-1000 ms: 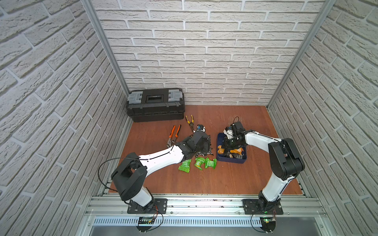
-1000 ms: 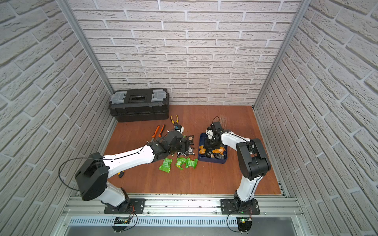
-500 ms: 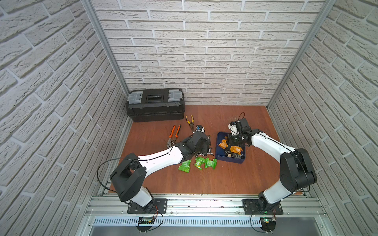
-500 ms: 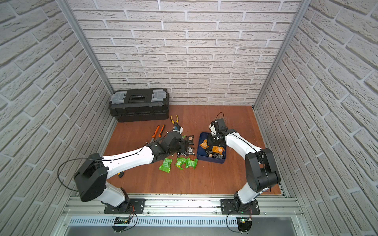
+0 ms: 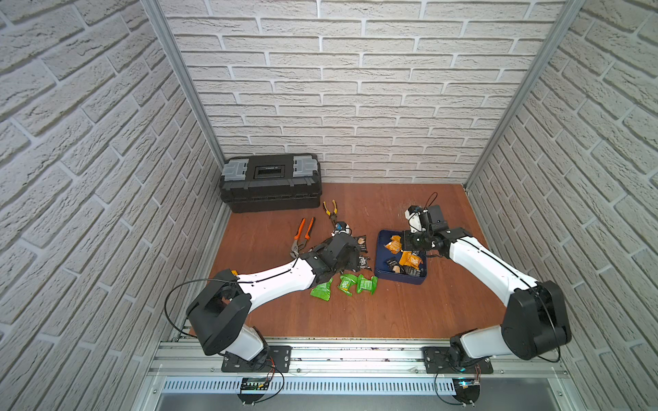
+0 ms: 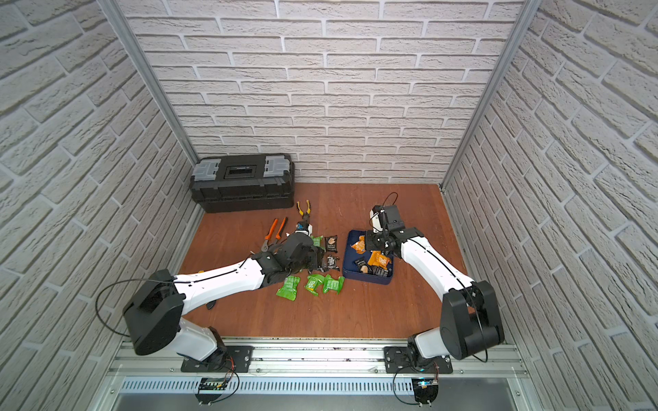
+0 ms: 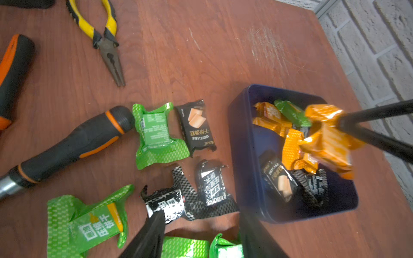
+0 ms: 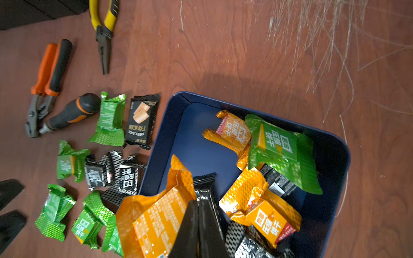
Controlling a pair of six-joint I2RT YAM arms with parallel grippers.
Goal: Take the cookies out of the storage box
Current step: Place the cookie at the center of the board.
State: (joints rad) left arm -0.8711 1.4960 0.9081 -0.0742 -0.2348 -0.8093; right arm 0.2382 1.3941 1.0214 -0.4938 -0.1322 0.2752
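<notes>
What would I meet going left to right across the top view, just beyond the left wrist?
Orange-handled pliers → yellow-handled pliers → black cookie packet → storage box, where the right gripper is shut on an orange cookie packet. The toolbox is behind these and most green packets are in front, so they are left out.

The storage box (image 5: 399, 278), a shallow navy tray with rounded corners, sits flat to the right of the bench's centre, slightly skewed to its edges. Inside lie crinkled cookies: orange ones (image 8: 266, 214), black ones and a green packet (image 8: 282, 147), with part of the floor bare. One orange packet (image 8: 154, 221) hangs above the box, pinched at its edge by the closed right gripper (image 8: 197, 202). Outside, just beside the box's left wall, black packets (image 8: 111, 176) and green packets (image 5: 343, 284) lie scattered on the bench.
</notes>
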